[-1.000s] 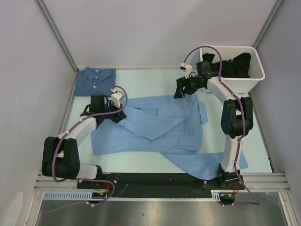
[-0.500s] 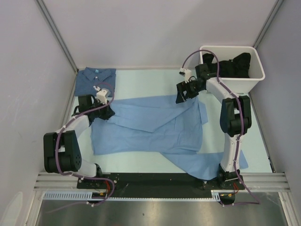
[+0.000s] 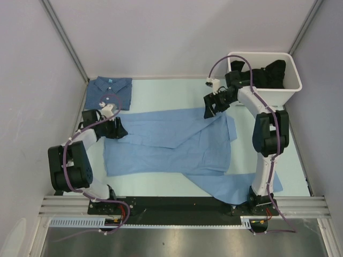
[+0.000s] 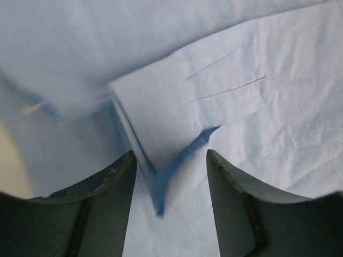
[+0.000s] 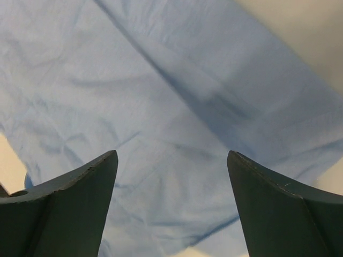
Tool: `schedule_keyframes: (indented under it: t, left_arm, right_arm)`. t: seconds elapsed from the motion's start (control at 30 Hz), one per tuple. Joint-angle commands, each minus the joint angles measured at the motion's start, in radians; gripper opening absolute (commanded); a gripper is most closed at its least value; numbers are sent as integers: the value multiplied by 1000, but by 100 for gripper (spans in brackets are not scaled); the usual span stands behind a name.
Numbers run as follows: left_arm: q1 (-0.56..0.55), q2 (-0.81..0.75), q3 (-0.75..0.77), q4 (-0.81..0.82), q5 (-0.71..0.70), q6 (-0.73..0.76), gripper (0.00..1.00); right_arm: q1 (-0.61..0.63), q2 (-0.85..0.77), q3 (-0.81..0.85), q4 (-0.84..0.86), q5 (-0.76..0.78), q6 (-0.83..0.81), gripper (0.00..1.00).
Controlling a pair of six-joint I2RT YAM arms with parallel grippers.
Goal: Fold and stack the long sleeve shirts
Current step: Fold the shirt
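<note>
Top, left-wrist and right-wrist views. We see the light sky-blue collared long sleeve shirt (image 3: pixel 177 147) spread across the middle of the pale bench (image 3: pixel 171 91), one sleeve folded slantwise over its body. Within the last second the left gripper (image 3: pixel 120 129) has drawn back to the shirt's left edge and parted its jaws. A cloth corner (image 4: pixel 155 134) lies loose between them, so we judge this fold released. The right gripper (image 3: pixel 209 108) hovers over the far right corner, its jaws wide and empty. The folded denim-blue shirt (image 3: pixel 110 92) waits at the far left, and stacking is yet to come.
</note>
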Motion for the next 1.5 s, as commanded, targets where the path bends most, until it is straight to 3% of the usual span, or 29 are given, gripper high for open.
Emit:
schedule_keyframes:
  t: [0.0, 0.07, 0.13, 0.17, 0.23, 0.37, 0.5, 0.67, 0.9, 1.17, 1.47]
  left_arm:
    - [96, -125, 30, -86, 111, 6, 65]
    - [90, -185, 18, -111, 210, 68, 85]
    - [49, -255, 7, -170, 285, 142, 94]
    - [23, -269, 15, -221, 298, 279, 94]
    - [-80, -304, 19, -366, 274, 416, 94]
    - [-171, -354, -30, -617, 255, 781, 89]
    - [-192, -398, -93, -798, 117, 1018, 80]
    - [-139, -444, -146, -945, -18, 1210, 72]
    - [-56, -470, -194, -934, -157, 1268, 69]
    - [-24, -539, -281, -850, -250, 1325, 64]
    - [-22, -573, -314, -842, -257, 1348, 47]
  right_arm:
    - [-58, -217, -54, -182, -4, -136, 89]
    - [-99, -292, -172, -277, 11, -264, 92]
    - [-168, -426, -274, -370, 51, -375, 94]
    - [-177, -472, -367, -409, 96, -492, 94]
    - [-275, -587, -452, -488, 151, -572, 95]
    - [-371, -748, -627, -538, 223, -721, 93]
    - [-262, -875, -725, -500, 179, -655, 88]
    - [29, -931, -841, -274, 190, -505, 74]
    - [183, -848, -924, -55, 216, -448, 66]
    - [269, -776, -935, 8, 254, -432, 60]
    - [355, -767, -978, 36, 285, -426, 54]
